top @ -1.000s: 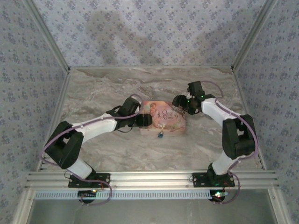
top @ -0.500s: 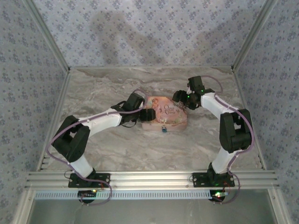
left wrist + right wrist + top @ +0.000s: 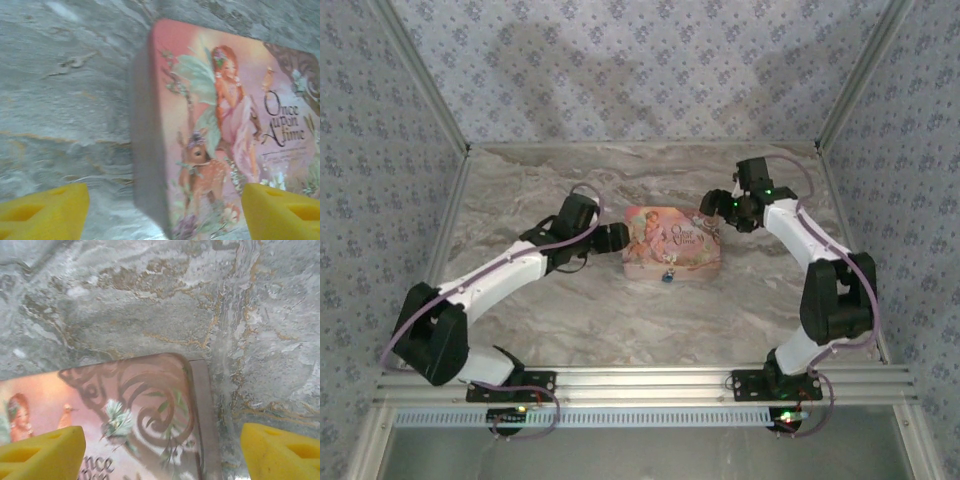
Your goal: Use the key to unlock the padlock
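The tiny blue-and-silver padlock [image 3: 667, 276] hangs at the near edge of a flat pink picture box [image 3: 672, 243] in the middle of the marble table. My left gripper [image 3: 617, 238] is open at the box's left end. In the left wrist view the left gripper [image 3: 162, 215] has its yellow fingertips [image 3: 45, 210] wide apart, straddling the left side of the box [image 3: 215, 125]. My right gripper [image 3: 713, 205] is open over the box's far right corner. The right wrist view shows the right gripper [image 3: 160, 455] spread above that corner of the box [image 3: 140, 405]. The key is out of view.
The marble tabletop [image 3: 570, 190] is walled by patterned panels on three sides. A metal rail [image 3: 640, 380] carrying both arm bases runs along the near edge. Bare marble [image 3: 150, 300] lies beyond the box's far side.
Both grippers have opened wider. The left arm has drawn back to the left, off the box's end. The right gripper has moved farther back and right. The box sits slightly farther from me.
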Controlling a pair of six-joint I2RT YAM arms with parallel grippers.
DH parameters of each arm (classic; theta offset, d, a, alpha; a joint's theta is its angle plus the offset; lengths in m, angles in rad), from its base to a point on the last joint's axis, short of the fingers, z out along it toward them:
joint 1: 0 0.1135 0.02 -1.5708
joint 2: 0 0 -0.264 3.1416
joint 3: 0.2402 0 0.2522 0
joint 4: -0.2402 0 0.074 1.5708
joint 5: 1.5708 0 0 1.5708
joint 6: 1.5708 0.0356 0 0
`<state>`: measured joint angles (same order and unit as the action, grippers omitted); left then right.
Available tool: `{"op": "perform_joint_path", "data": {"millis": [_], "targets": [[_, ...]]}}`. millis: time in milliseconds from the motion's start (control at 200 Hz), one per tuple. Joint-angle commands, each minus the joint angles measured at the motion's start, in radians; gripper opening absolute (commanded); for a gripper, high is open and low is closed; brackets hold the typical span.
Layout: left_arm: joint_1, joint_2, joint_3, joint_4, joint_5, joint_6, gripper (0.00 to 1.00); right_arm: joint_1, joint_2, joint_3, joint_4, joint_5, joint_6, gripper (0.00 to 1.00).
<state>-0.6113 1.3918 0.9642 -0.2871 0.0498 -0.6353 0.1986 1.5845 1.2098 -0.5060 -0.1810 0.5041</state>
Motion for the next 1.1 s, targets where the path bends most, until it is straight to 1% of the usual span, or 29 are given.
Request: {"op": "perform_joint_path", "data": {"millis": [0, 50, 120, 165, 200, 220, 230, 285, 350, 380, 425, 550, 605, 655, 784, 899, 944, 1094], "targets": [[0.019, -0.016, 0.073, -0.201, -0.097, 0.064, 0.76, 0.027, -0.103, 0.02, -0.072, 0.011, -0.046, 0.8], [0.035, -0.003, 0.109, -0.253, -0.108, 0.082, 0.72, 0.05, -0.145, 0.012, -0.08, -0.013, -0.056, 0.79], [0.067, 0.025, 0.156, -0.299, -0.096, 0.11, 0.67, 0.09, -0.203, 0.003, -0.091, -0.043, -0.077, 0.77], [0.084, 0.052, 0.189, -0.326, -0.095, 0.129, 0.63, 0.121, -0.241, -0.005, -0.127, -0.058, -0.094, 0.75], [0.096, 0.075, 0.217, -0.342, -0.093, 0.144, 0.61, 0.146, -0.272, -0.009, -0.135, -0.068, -0.103, 0.73], [0.101, 0.091, 0.234, -0.352, -0.093, 0.153, 0.61, 0.16, -0.289, -0.009, -0.139, -0.069, -0.103, 0.72], [0.106, 0.098, 0.237, -0.355, -0.094, 0.157, 0.61, 0.165, -0.298, -0.036, -0.141, -0.07, -0.103, 0.72], [0.12, 0.144, 0.281, -0.372, -0.097, 0.181, 0.53, 0.203, -0.346, -0.063, -0.155, -0.079, -0.107, 0.71], [0.133, 0.211, 0.341, -0.4, -0.095, 0.2, 0.49, 0.243, -0.4, -0.089, -0.175, -0.069, -0.106, 0.7], [0.14, 0.244, 0.375, -0.427, -0.093, 0.206, 0.45, 0.259, -0.422, -0.101, -0.184, -0.066, -0.105, 0.7], [0.148, 0.296, 0.424, -0.452, -0.089, 0.205, 0.42, 0.281, -0.457, -0.118, -0.195, -0.058, -0.096, 0.7], [0.159, 0.428, 0.544, -0.498, -0.08, 0.154, 0.42, 0.347, -0.538, -0.156, -0.227, -0.006, -0.065, 0.7], [0.159, 0.472, 0.581, -0.504, -0.081, 0.109, 0.42, 0.37, -0.56, -0.164, -0.241, 0.017, -0.053, 0.7], [0.16, 0.511, 0.611, -0.506, -0.082, 0.064, 0.45, 0.393, -0.578, -0.171, -0.248, 0.03, -0.038, 0.7], [0.163, 0.617, 0.699, -0.522, -0.072, -0.043, 0.45, 0.44, -0.611, -0.193, -0.244, 0.058, 0.001, 0.7], [0.166, 0.7, 0.768, -0.539, -0.075, -0.11, 0.46, 0.467, -0.628, -0.201, -0.251, 0.08, 0.017, 0.7], [0.166, 0.728, 0.792, -0.547, -0.072, -0.135, 0.48, 0.47, -0.636, -0.205, -0.256, 0.087, 0.019, 0.7], [0.167, 0.791, 0.842, -0.551, -0.061, -0.198, 0.49, 0.47, -0.658, -0.216, -0.277, 0.098, 0.029, 0.7]]}}
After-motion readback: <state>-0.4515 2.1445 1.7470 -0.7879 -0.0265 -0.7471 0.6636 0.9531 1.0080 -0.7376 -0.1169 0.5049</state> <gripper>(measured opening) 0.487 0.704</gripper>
